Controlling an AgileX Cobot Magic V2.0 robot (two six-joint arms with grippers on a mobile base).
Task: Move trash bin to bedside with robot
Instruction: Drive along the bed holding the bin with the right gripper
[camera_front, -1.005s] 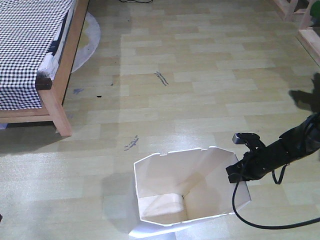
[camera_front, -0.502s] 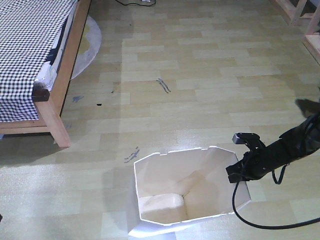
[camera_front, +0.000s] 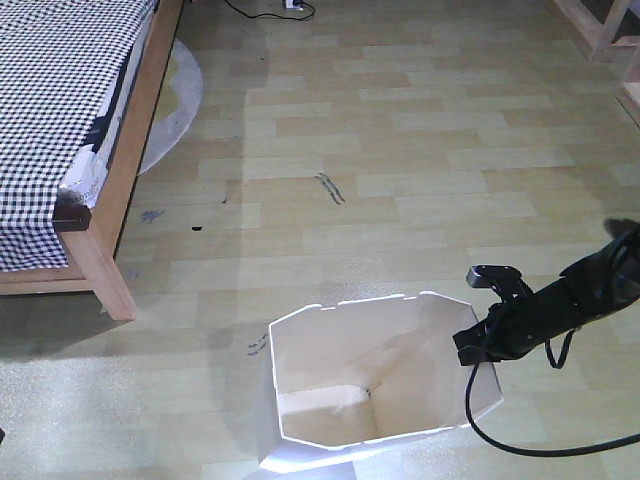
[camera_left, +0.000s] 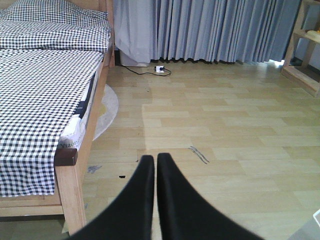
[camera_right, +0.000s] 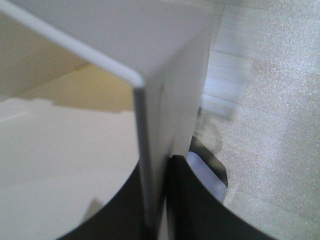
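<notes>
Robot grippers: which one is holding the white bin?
The right gripper, pinching the rim of the trash bin; the left gripper is shut on nothing.

**One line of print, too small to read**

You had only one piece of writing in view. On the left wrist camera, a white tag (camera_left: 70, 141) sat at the foot corner of the bed (camera_left: 73, 195), just above the dark corner cap (camera_left: 65, 156) of the wooden post. It carried a short line of dark print along its lower edge. The letters were too small and soft for you to read with any certainty, so you could take no word, brand or number from it. On the front camera the same white tag (camera_front: 88, 178) at that bed corner showed only as a pale patch, with no letters you could make out.
</notes>
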